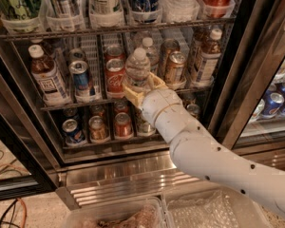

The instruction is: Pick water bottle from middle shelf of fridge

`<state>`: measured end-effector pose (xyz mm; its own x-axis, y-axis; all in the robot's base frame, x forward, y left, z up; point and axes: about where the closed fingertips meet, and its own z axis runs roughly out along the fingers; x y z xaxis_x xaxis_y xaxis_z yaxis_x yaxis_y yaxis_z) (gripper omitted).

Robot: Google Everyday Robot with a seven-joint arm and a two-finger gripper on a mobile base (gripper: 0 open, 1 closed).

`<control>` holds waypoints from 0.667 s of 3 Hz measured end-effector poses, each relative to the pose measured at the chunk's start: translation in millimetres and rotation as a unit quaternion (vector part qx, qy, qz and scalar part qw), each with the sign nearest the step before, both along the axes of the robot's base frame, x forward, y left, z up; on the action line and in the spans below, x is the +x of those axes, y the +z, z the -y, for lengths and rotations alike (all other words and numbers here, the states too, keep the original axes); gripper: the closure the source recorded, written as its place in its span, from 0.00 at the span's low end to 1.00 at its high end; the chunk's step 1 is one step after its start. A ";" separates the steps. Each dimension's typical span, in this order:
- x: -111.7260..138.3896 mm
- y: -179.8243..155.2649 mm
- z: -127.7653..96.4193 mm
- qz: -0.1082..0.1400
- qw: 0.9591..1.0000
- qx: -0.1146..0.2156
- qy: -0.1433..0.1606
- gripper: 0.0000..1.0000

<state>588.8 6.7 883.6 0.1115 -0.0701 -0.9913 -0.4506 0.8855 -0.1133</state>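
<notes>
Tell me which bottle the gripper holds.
The clear water bottle in the middle: the gripper grips its lower half. The brown-liquid bottles at both sides stand untouched.

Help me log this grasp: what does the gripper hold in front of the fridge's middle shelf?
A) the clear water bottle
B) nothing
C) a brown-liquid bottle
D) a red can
A: the gripper, at the front of the middle shelf, is shut around the lower body of the clear, white-capped water bottle.
</notes>
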 end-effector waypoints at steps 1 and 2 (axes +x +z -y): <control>0.0 -2.4 0.0 0.000 1.000 0.000 0.000 1.00; -19.5 7.5 -6.6 0.012 1.000 0.002 0.023 1.00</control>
<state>569.2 13.3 891.2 0.1384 -0.0602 -0.9886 -0.4884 0.8642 -0.1210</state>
